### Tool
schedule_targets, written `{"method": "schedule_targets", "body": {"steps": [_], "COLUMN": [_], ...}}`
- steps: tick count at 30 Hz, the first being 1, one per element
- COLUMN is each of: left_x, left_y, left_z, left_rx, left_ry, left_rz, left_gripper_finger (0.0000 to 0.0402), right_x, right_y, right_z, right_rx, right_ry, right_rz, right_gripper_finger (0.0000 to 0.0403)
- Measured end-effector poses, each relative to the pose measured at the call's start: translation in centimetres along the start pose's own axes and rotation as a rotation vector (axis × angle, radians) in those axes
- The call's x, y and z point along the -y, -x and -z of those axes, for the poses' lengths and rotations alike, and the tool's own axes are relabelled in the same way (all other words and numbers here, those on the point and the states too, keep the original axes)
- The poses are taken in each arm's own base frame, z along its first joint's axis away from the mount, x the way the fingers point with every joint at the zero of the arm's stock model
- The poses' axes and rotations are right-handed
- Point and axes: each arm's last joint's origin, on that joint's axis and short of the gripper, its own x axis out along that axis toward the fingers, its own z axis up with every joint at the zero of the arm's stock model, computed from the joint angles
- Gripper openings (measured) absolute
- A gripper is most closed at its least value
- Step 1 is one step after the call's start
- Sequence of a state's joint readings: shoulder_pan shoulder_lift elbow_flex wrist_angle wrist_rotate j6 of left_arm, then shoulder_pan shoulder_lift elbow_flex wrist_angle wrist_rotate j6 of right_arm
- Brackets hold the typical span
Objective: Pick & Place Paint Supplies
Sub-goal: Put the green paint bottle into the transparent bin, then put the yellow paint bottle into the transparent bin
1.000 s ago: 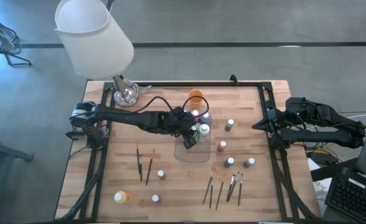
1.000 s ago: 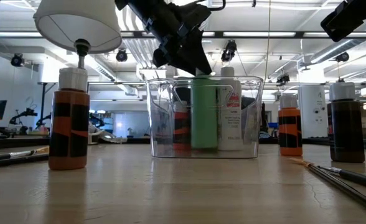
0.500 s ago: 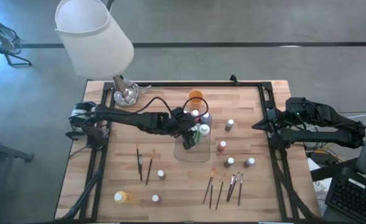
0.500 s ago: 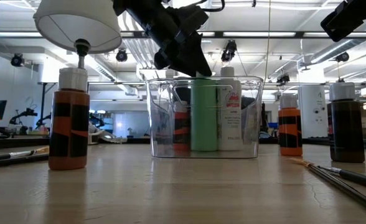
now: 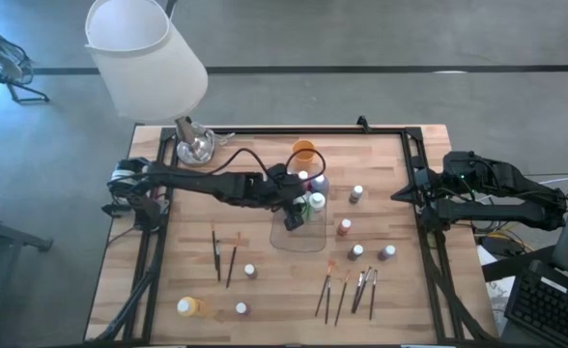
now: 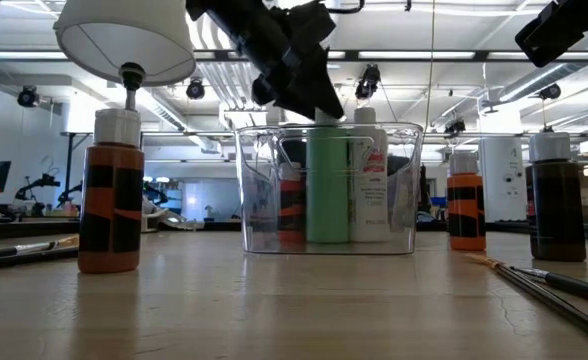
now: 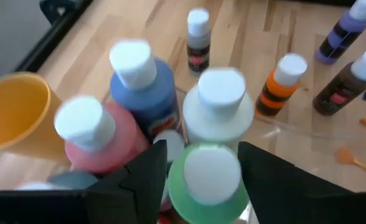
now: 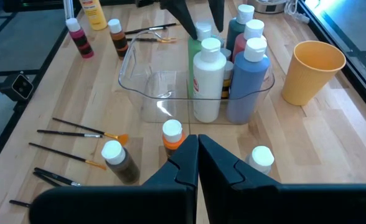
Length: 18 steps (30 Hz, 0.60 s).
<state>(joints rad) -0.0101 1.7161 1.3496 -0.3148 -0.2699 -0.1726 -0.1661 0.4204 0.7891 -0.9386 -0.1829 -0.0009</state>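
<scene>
Left claw [image 7: 198, 168] spread, straddling green bottle [image 7: 209, 180] cap in clear tray [image 8: 147, 93]. Right claw [image 8: 198, 152] pressed together, idle at worktop [image 5: 265, 280] edge.

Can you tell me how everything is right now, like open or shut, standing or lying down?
Left gripper: open, fingers either side of the green bottle's cap.
Green bottle: upright in the tray, capped.
Clear tray: partly filled, bottles at one end.
Right gripper: shut, holding nothing, at the table's right edge.
Orange cup: upright, beside the tray.
Paintbrushes: lying flat on the table.
Loose bottles: upright, capped.
</scene>
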Motion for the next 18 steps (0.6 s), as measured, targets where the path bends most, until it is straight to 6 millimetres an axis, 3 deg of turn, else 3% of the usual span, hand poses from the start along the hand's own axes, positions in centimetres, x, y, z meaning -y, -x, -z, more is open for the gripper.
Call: {"method": "schedule_targets", "body": {"steps": [18], "left_x": [0.1], "left_y": [2.5], "left_z": [-3.8], "left_rx": [0.046], "left_ry": [-0.002], "left_rz": [0.011], "left_gripper_finger": [0.0204], "right_x": [0.0], "right_y": [0.0], "right_z": [0.0], "right_rx": [0.0], "right_ry": [0.0], "right_rz": [0.0], "right_gripper_finger": [0.0008]}}
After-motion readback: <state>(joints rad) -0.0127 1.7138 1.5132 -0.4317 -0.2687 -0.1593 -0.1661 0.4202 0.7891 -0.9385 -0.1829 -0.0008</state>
